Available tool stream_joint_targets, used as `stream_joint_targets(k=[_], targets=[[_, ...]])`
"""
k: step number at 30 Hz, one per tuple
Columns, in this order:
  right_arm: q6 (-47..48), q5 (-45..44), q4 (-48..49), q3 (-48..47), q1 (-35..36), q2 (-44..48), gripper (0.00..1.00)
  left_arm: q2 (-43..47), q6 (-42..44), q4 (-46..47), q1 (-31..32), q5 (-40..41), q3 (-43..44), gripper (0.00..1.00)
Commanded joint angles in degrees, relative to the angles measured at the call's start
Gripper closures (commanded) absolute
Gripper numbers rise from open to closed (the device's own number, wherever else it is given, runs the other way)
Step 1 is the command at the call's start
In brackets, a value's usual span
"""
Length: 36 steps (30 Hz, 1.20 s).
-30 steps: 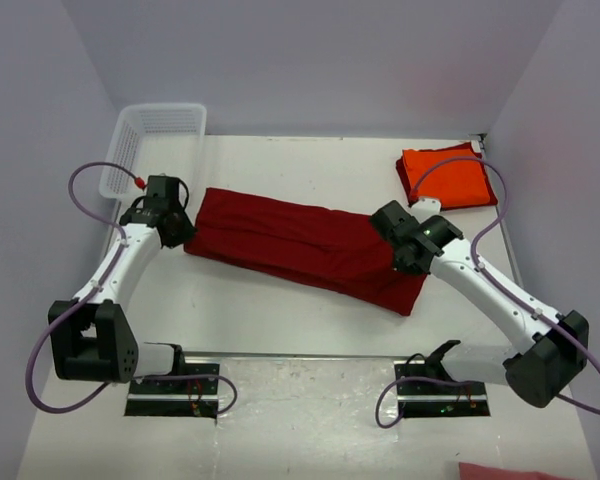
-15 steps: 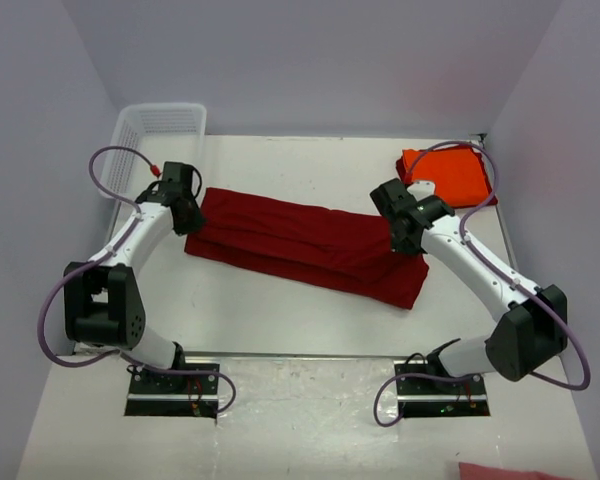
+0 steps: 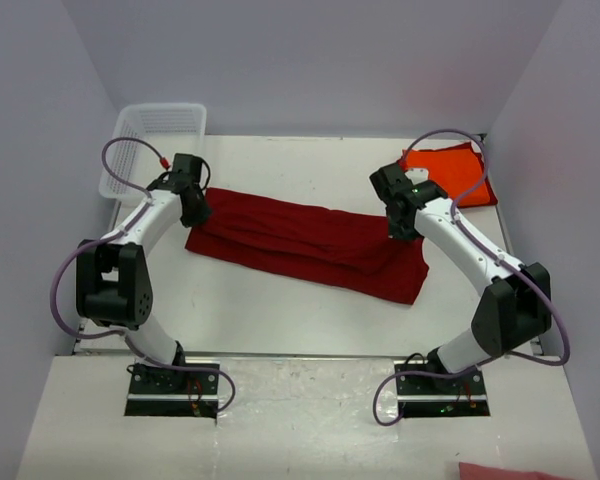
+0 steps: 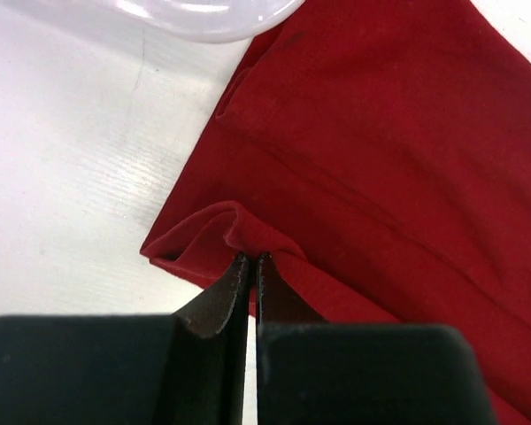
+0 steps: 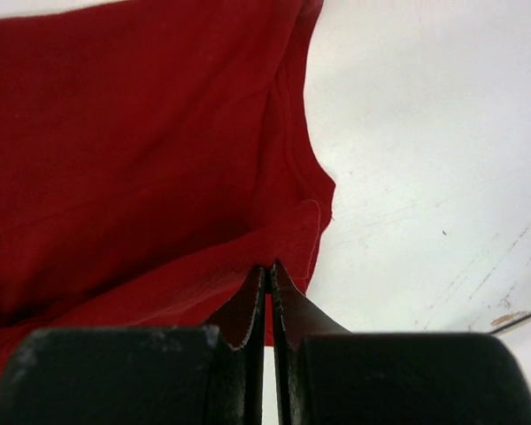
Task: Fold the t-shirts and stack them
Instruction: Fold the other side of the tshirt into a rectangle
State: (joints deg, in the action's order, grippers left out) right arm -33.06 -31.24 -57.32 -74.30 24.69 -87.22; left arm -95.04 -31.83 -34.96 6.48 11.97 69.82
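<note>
Across the middle of the white table (image 3: pixel 280 310) the crimson t-shirt (image 3: pixel 300 240) lies stretched out as a long folded band. The orange t-shirt (image 3: pixel 445 165) sits folded at the far right corner. The left gripper (image 4: pixel 250 258) is pinched tight on the crimson t-shirt's left end, and the right gripper (image 5: pixel 269 266) on its right edge.

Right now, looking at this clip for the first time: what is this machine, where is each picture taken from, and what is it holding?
Two white robot arms are bolted at the near edge of a white table. One picture looks down from above and behind; the two close-ups come from wrist cameras. On the table lie a long dark red cloth t-shirt, a folded bright orange t-shirt far right, and a white plastic mesh basket far left. The left hand is shut on the red shirt's left end, the right hand near its right end.
</note>
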Motion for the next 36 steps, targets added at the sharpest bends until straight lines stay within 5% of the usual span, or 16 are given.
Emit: stream_joint_targets(k=[1, 24, 30, 33, 35, 36], targets=[[2.5, 0.3, 2.2, -3.5, -1.1, -1.4, 1.0, -1.3, 1.0, 2.2, 0.3, 2.1, 3.2, 1.0], [6.9, 3.5, 6.5, -11.1, -6.8, -13.8, 1.0, -8.9, -1.2, 0.4, 0.3, 3.4, 10.3, 0.97], [8.1, 4.9, 5.7, -15.1, -8.6, -16.6, 1.0, -7.4, -0.9, 0.3, 0.4, 4.6, 10.4, 0.72], [8.8, 5.7, 5.7, -16.6, -9.0, -17.9, 1.0, -5.9, -1.3, -0.2, 0.6, 7.4, 10.2, 0.26], [9.3, 5.7, 5.7, -17.5, -9.4, -18.5, 1.0, -4.7, -1.7, -1.1, 1.3, 11.0, 10.3, 0.03], [9.5, 5.7, 5.7, -17.9, -9.5, -19.4, 1.0, -3.1, -1.6, -0.7, 1.8, 12.3, 10.0, 0.03]])
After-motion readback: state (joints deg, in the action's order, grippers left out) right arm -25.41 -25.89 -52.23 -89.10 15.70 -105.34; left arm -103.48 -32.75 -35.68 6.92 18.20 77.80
